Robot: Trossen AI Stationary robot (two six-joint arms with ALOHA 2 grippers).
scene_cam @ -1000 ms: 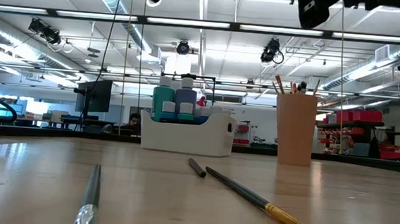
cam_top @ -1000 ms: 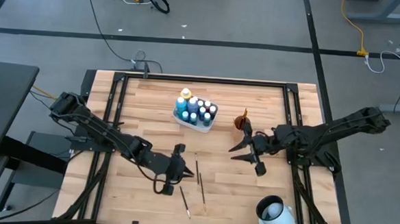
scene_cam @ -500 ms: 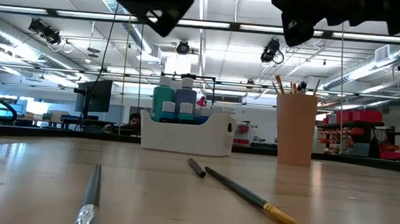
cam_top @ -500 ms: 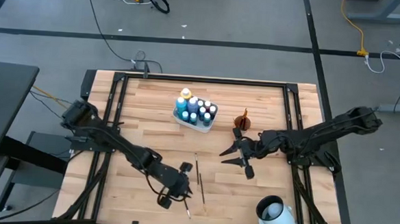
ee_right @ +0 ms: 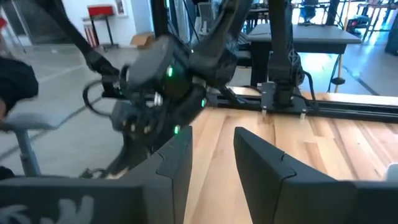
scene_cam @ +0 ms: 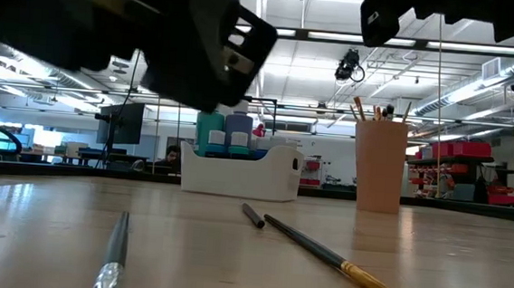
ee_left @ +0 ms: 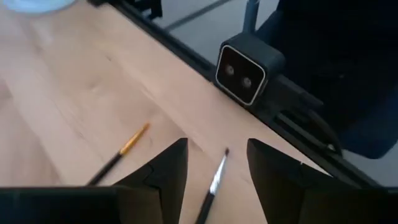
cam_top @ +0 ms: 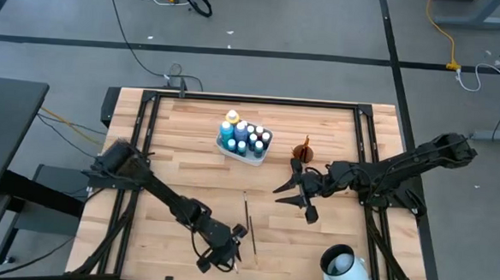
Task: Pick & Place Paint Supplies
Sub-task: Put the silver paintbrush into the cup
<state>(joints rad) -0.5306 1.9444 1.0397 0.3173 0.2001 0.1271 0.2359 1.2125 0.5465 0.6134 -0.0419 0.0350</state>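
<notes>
Two thin paintbrushes lie flat on the table near its front edge: one with a silver ferrule (ee_left: 213,182) and one with a gold ferrule (ee_left: 132,141). My left gripper (ee_left: 217,149) hangs open just over the silver-ferruled brush (cam_top: 232,257), a finger on either side of it, apart from it. My right gripper (cam_top: 291,202) hovers open with nothing in it, right of centre. Paint bottles (cam_top: 243,136) stand in the white tray (scene_cam: 277,177) at the far middle. More brushes stand in the orange-brown cup (scene_cam: 380,166).
A longer dark brush (cam_top: 250,226) lies just right of my left gripper. The low camera (ee_left: 249,65) sits on the table's front edge, right ahead of my left fingers. A white roll-like object (cam_top: 343,267) stands at the near right corner.
My left gripper has gone toward the table's near edge and come down over the brushes, and it now fills the left of the low view. My right gripper has shifted a little toward the table's left.
</notes>
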